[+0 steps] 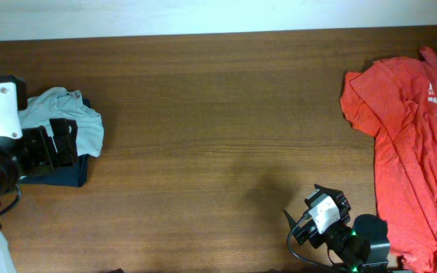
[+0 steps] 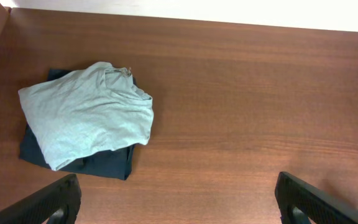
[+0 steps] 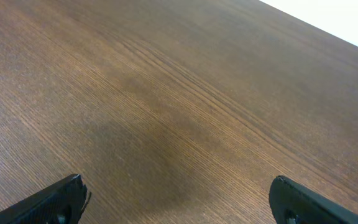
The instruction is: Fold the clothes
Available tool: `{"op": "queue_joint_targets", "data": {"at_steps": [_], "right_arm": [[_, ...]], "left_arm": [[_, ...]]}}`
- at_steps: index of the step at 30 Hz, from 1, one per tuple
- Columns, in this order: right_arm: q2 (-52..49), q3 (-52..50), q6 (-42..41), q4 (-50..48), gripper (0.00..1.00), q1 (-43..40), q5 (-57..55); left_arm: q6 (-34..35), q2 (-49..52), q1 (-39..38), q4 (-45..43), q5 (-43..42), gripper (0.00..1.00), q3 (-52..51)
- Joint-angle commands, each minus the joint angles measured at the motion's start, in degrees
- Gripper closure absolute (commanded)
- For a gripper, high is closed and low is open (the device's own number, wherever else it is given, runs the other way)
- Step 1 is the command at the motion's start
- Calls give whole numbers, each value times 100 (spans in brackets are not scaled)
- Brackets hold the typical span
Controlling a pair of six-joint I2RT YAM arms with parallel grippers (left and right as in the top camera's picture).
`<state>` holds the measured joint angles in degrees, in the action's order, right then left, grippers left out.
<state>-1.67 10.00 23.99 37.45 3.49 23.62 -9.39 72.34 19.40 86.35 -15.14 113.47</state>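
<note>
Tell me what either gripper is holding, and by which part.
Nothing is held: the left gripper and the right gripper are both open and empty.

Wood and cloth, all matt here
The surface [image 1: 218, 114] looks like dark grained wood to me; red shirt [image 1: 412, 152], pale green shirt [image 2: 86, 115] and navy garment [image 2: 104, 168] are soft, wrinkly cloth.

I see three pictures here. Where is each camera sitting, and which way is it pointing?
Overhead: fixed above the table, looking straight down; left gripper and right gripper show.
Left wrist: on the left arm, looking down past its open fingers at a grey shirt folded on a dark garment.
Right wrist: on the right arm, facing bare wood between its open fingers.
Shared: overhead and left wrist both see the grey shirt; only overhead clearly shows the red shirt.
</note>
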Motion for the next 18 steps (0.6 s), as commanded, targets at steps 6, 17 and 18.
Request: {"op": "queue_joint_targets", "data": {"at_steps": [6,17,18], "right_arm": [[17,-9,-44,28,2,26,-26],[17,-9,-44,28,1,26,-26],[17,-9,-46,28,1,26,-26]], "left_arm": [[-35,-2,-24,-11,-26,1,-2],[-35,-2,-66,-7,-22,1,-2],[-37,-4,-66,-9,-9,1,-2]]}}
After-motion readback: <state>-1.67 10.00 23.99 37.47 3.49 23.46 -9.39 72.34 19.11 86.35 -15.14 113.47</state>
